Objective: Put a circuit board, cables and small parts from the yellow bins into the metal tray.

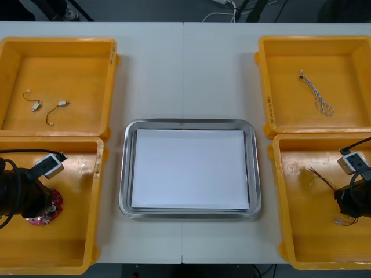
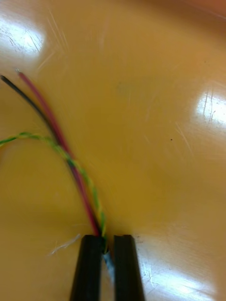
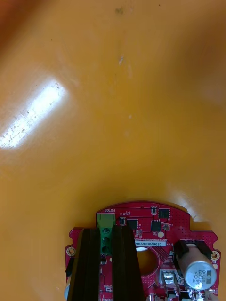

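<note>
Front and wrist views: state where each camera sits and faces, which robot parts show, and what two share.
Front view: overhead, steeply down at the metal tray; left arm, right arm show.
Left wrist view: on that wrist, facing a yellow bin; left end effector shut on the circuit board.
Right wrist view: on that wrist; right end effector closing on cables.
Shared: front and left wrist views show the circuit board.

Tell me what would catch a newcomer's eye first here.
The metal tray, white inside, sits mid-table between the yellow bins. In the near left bin the left gripper pinches a red circuit board by its green block; in the near right bin the right gripper is closing on thin cables.
</note>
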You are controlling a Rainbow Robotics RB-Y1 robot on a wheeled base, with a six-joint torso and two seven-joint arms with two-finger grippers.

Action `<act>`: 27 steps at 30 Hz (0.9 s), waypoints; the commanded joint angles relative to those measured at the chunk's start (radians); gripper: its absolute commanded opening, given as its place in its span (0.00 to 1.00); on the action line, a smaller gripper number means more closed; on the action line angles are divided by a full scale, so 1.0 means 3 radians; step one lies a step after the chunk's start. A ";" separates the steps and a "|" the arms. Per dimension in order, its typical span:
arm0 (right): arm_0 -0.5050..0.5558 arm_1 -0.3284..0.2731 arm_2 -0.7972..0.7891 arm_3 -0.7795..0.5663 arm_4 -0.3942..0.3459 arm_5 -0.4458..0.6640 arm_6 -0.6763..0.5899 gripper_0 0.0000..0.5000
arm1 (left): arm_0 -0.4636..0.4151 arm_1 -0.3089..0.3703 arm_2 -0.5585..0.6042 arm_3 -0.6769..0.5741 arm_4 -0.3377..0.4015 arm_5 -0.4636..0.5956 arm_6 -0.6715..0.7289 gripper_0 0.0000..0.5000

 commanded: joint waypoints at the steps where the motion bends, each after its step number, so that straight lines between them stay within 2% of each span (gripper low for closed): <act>1: -0.0041 -0.0111 0.0075 0.0021 -0.0016 -0.0035 0.0089 0.00 | 0.0079 0.0134 -0.0065 -0.0013 -0.0005 -0.0034 -0.0477 0.00; 8: -0.0128 -0.0111 0.0075 0.0021 0.0066 -0.0040 0.0104 0.00 | 0.0043 0.0139 -0.0045 -0.0018 -0.0005 0.0007 -0.0477 0.00; 12: -0.0231 -0.0111 0.0075 0.0021 0.0127 -0.0015 0.0115 0.00 | -0.0049 0.0134 0.0053 -0.0064 0.0021 0.0252 -0.0477 0.00; 20: -0.0425 -0.0111 0.0003 0.0016 0.0061 0.0364 0.0115 0.00 | -0.0151 0.0134 0.0329 -0.0227 0.0102 0.0733 -0.0467 0.00; 25: -0.0491 -0.0111 -0.0089 -0.0030 -0.0011 0.0650 0.0094 0.00 | -0.0233 0.0104 0.0554 -0.0248 0.0368 0.0937 -0.0457 0.00; 27: -0.0496 -0.0111 -0.0135 -0.0066 -0.0036 0.0752 0.0089 0.00 | -0.0279 0.0058 0.0620 -0.0273 0.0384 0.1050 -0.0457 0.00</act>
